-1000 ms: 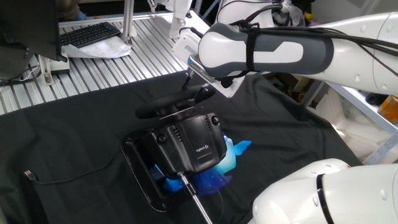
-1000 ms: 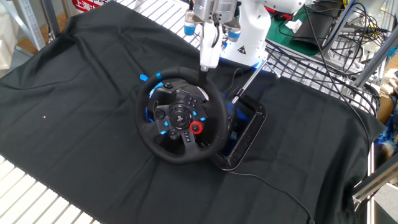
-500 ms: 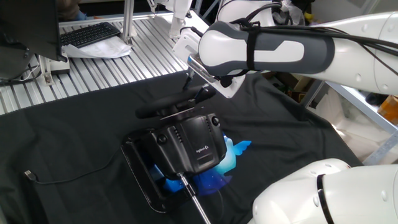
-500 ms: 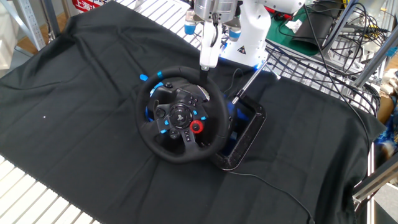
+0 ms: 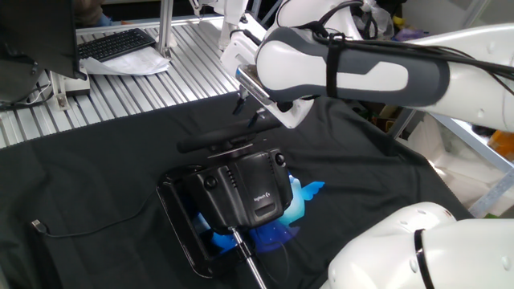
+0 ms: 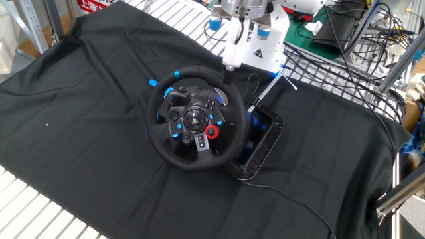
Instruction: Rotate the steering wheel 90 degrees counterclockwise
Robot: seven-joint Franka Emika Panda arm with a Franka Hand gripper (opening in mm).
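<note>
While the white Franka arm reaches down from the far side of the table, its two-finger gripper (image 6: pixel 229 64) hangs at the top of the black round steering wheel with blue marks and a red button (image 6: pixel 194 119). The dark fingers (image 6: pixel 230 52) point straight down, and their tips meet the upper right part of the rim. They stand close together, but I cannot tell if they pinch the rim or only touch it. In the one fixed view the big white and grey arm link (image 5: pixel 345 68) crosses above the wheel, which shows there only as a thin dark bar (image 5: pixel 217 141).

The wheel stands tilted near the middle of the black cloth that covers the table (image 6: pixel 80 99). Its small bright-blue band (image 6: pixel 177 73) sits on the upper left of the rim. Behind the wheel is the boxy black housing with a white logo (image 5: pixel 245 189), and beside it lies a flat black rectangular frame (image 6: pixel 264 143) with a thin metal rod (image 6: pixel 265 89) rising from it. A thin black cable (image 5: pixel 88 229) runs over the cloth toward the left edge.

Beyond the far edge of the cloth the ribbed metal tabletop (image 5: pixel 136 84) carries a black keyboard (image 5: pixel 116 44). The cloth to the left of the wheel and toward the near edge is bare.
</note>
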